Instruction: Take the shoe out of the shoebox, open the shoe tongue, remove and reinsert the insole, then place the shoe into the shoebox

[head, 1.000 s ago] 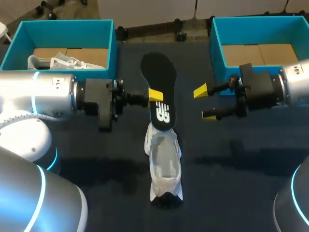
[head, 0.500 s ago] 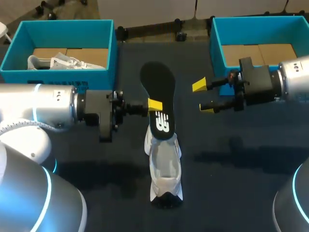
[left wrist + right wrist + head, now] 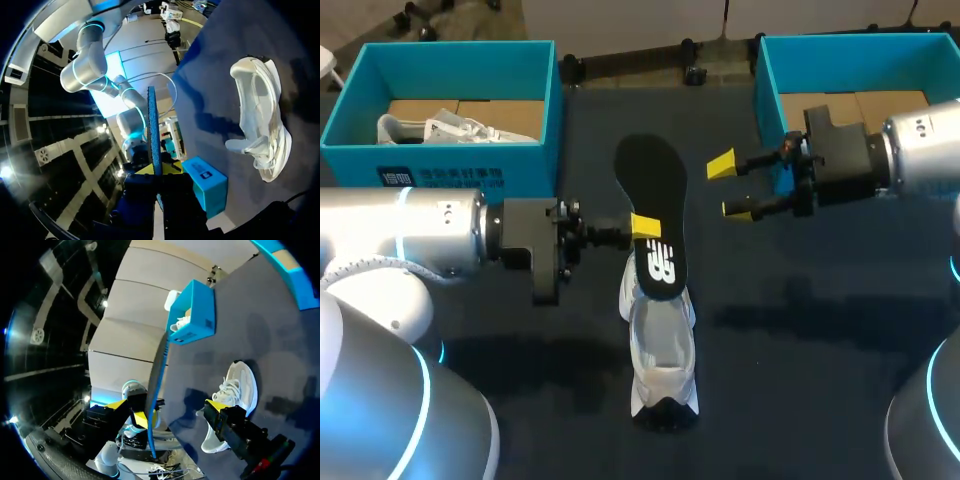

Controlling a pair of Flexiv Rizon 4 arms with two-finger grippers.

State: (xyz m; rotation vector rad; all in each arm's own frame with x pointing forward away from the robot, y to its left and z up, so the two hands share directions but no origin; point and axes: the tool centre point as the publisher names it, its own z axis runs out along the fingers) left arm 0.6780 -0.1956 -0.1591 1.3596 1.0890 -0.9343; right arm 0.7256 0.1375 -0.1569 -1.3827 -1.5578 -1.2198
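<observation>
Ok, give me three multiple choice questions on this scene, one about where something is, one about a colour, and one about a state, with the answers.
1. The shoe nearest the insole sits: A in a blue box; B on the table; C held in the air.
2. The insole is: A white; B blue; C black.
3. The right pincer is: A open and empty; B shut on the insole; C shut on the shoe.

Answers:
1 B, its sole rests on the dark tabletop.
2 C, its broad face shows black in the head view.
3 A, its yellow tips stand apart with nothing between them.
</observation>
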